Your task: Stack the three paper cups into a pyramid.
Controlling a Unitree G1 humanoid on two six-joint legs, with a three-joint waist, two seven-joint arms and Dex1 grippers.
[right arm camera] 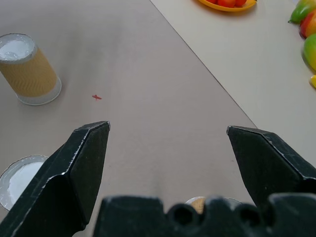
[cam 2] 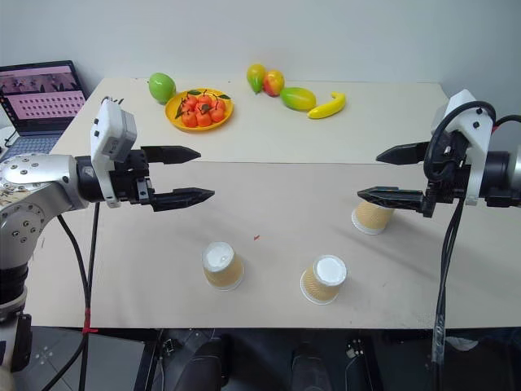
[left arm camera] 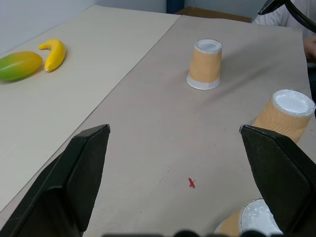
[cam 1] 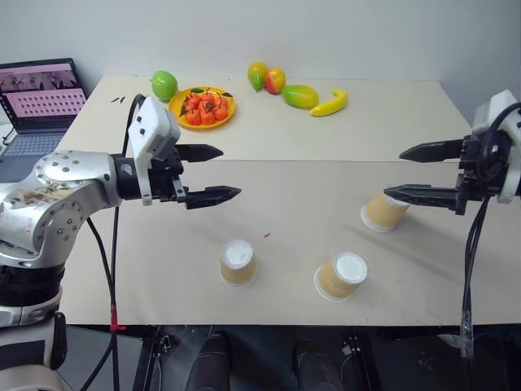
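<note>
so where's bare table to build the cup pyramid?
Bare middle strip between the left cup, middle cup and the fruit plate. Also left of the left cup. Crowded along the far edge: plate, mangoes, banana.

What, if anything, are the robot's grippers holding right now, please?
Nothing is held: the left gripper and right gripper are open above the tan-orange tapered paper cups.

Left hand [cam 1: 210, 173] and right hand [cam 1: 404, 173] both raised, pointing inward, their 2 fingers spread wide, empty.
</note>
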